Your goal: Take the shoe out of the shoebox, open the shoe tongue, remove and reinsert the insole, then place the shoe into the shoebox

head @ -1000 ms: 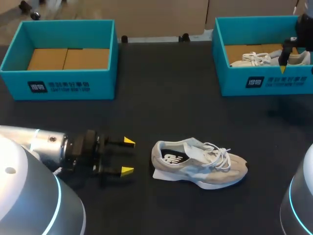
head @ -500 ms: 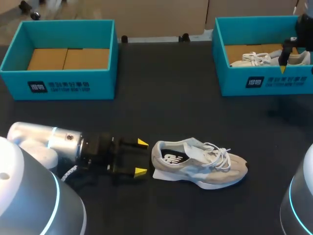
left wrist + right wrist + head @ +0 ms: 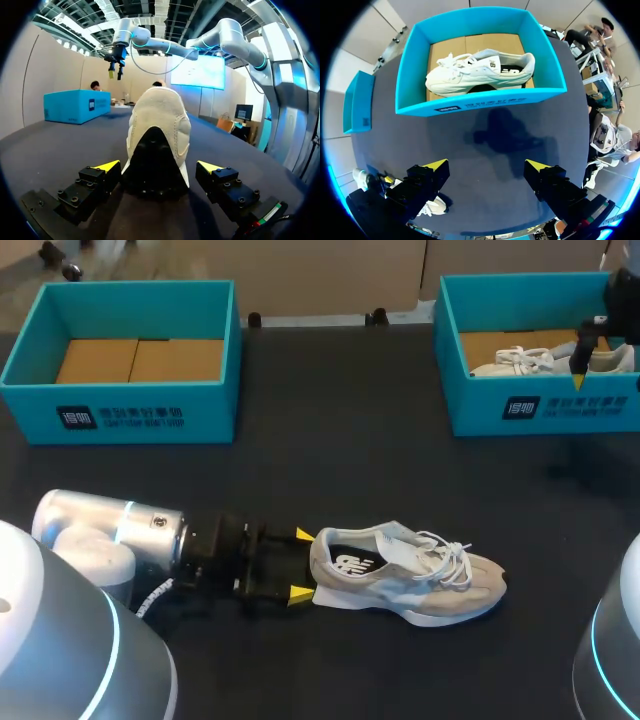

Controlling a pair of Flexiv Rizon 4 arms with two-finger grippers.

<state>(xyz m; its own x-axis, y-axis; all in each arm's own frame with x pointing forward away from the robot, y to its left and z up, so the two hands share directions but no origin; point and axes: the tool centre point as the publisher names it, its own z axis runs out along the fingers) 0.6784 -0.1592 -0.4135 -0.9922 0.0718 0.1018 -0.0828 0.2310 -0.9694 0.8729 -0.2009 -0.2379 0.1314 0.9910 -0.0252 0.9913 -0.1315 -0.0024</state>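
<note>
While the shoe [image 3: 410, 575] lies on its sole near the middle of the table's [image 3: 350, 440] front edge, well out of either box, the left gripper [image 3: 300, 564] sits low on the table at its heel [image 3: 157, 125]. Its two yellow-tipped fingers are spread, one on each side of the heel. From the left wrist view they look just beside the heel rather than pinching it, so this hand is open and holds nothing. The toe points toward the table's right edge, the laces [image 3: 452, 562] are loose, and the dark insole [image 3: 348, 562] shows inside the collar. So taking the shoe out looks finished, and the step in hand seems to be securing the shoe before the tongue is opened. The next move probably calls for the left fingers to close squarely on the heel, low enough not to tip the shoe, leaving the collar free for the other arm. At the far left corner stands the empty left shoebox [image 3: 120, 415]. At the far right corner the right shoebox [image 3: 540, 405] holds a second shoe [image 3: 480, 70], and the right gripper [image 3: 486, 165] hangs high over the table just in front of that box with its fingers wide apart, gripping nothing.
</note>
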